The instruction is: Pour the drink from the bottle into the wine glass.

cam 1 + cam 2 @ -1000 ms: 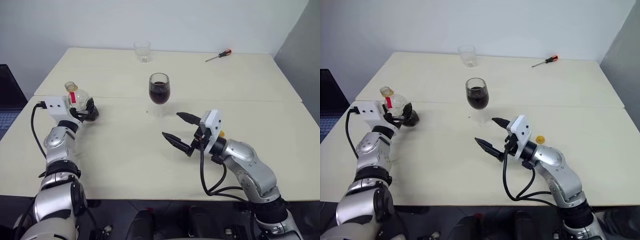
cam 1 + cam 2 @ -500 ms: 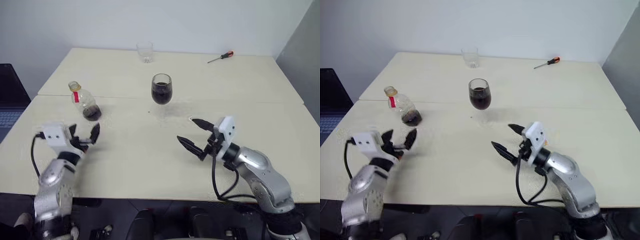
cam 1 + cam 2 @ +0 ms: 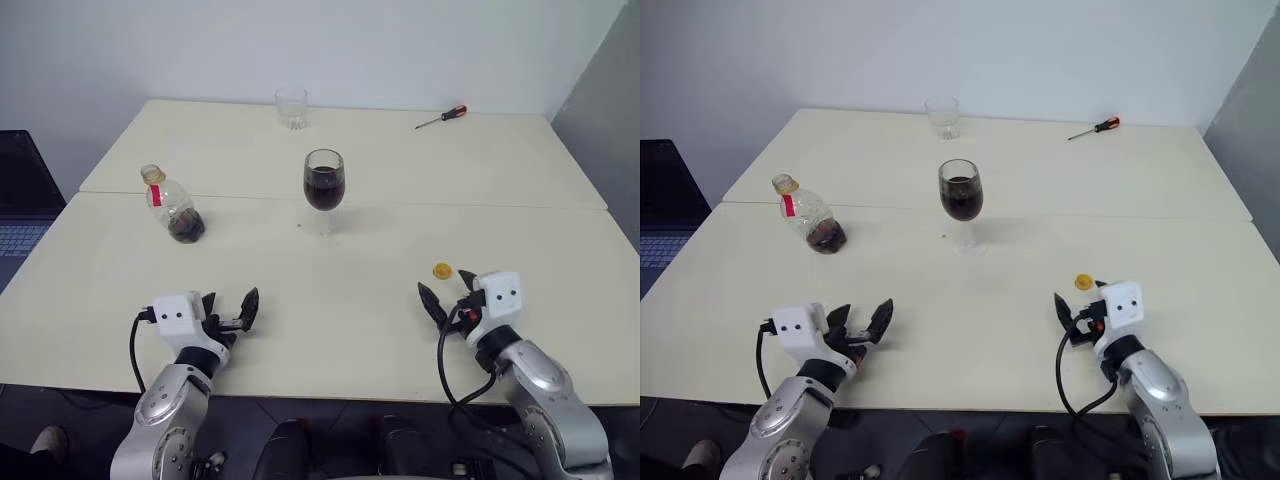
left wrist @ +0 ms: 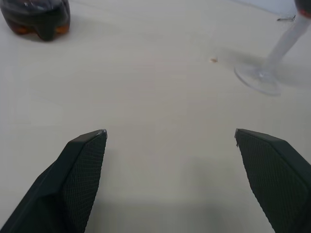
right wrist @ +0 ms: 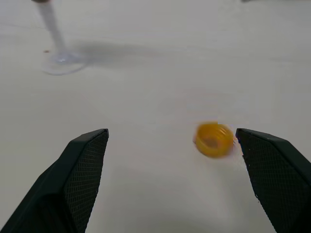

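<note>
- Left gripper (image 3: 232, 310) has let go of the bottle (image 3: 172, 204) since a second ago, when its fingers were around the bottle's lower body; it has drawn back to the near edge of the table (image 3: 300, 290), fingers spread wide and holding nothing.
- Right gripper (image 3: 446, 297) has also pulled back and out to the right, from the middle of the table near the wine glass (image 3: 323, 189) to the near right edge; its fingers stand wide apart and empty.
- Both arms now sit low at the front of the table, each gripper pointing forward, roughly level with the tabletop.
- Bottle stands upright and uncapped on the left side of the table, well apart from the left gripper, with a little of the dark drink (image 3: 186, 229) left in its base.
- Wine glass stands upright mid-table, its bowl partly filled with the dark drink.
- Yellow cap (image 5: 214, 140) lies open side up on the table just beside the right gripper.
- Tumbler (image 3: 291, 107) and screwdriver (image 3: 439, 116) rest at the far side of the table.
</note>
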